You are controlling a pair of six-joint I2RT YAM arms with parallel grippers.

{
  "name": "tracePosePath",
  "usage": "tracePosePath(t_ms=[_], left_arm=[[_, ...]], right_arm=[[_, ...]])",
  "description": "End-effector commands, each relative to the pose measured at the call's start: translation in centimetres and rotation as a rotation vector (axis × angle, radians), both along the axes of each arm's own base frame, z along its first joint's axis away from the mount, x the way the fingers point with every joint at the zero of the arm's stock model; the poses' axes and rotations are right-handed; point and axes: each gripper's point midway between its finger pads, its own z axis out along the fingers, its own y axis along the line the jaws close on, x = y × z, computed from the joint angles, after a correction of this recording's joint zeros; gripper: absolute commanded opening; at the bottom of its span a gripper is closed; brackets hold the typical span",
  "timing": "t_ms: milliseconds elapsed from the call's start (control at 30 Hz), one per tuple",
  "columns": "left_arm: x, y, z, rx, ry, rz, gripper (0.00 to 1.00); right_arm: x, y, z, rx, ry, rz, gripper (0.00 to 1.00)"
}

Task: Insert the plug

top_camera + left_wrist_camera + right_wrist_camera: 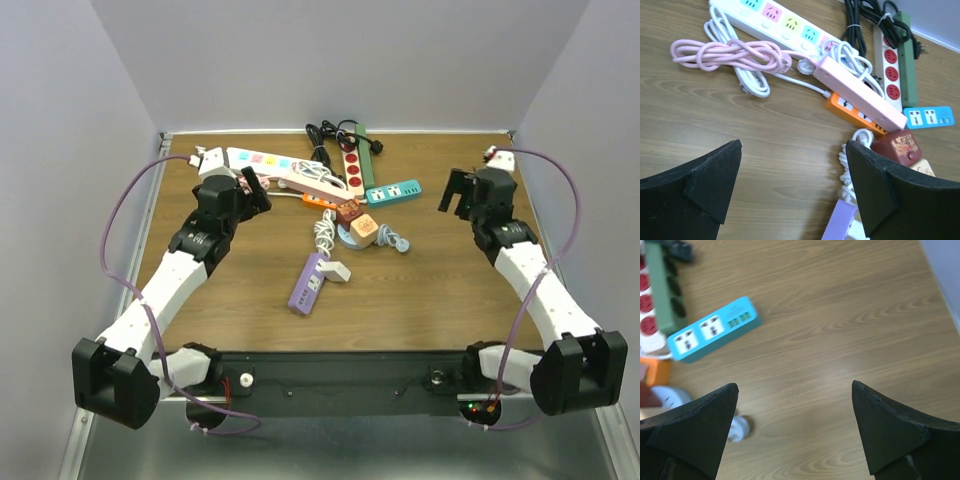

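A purple power strip (309,282) lies at the middle of the table, with a white plug (336,270) sitting against its upper end and the plug's coiled white cord (324,228) running back from it. In the left wrist view the purple strip (840,222) shows just beside the right finger. My left gripper (255,190) (794,150) hangs open over bare wood, holding nothing. My right gripper (455,192) (794,387) is open too, over bare table at the far right. A loose white plug (738,427) lies by its left finger.
A pile of strips fills the back middle: a white strip with coloured sockets (255,160), a pink strip (310,182), a green strip with dark sockets, a white strip with red sockets (352,165), a blue strip (393,192) (712,330), an orange strip (850,110). A pink cord bundle (730,54) and a black cord (325,135) lie there too.
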Motion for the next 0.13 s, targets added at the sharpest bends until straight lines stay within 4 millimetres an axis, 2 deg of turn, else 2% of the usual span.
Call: tracePosePath(t_ms=[0,33,100], left_arm=[[0.3,2.1,2.9,0.041,-0.069,0.088,0.96],[0.3,2.3,3.2,0.043,-0.075,0.096,0.96],[0.2,3.1,4.0,0.050,-0.105,0.136,0.97]], right_arm=[[0.6,-2.9,2.2,0.048,-0.126,-0.082,1.00],[0.4,-3.9,2.5,0.048,-0.140,-0.109,1.00],[0.2,-4.8,2.6,0.032,-0.152,-0.134,1.00]])
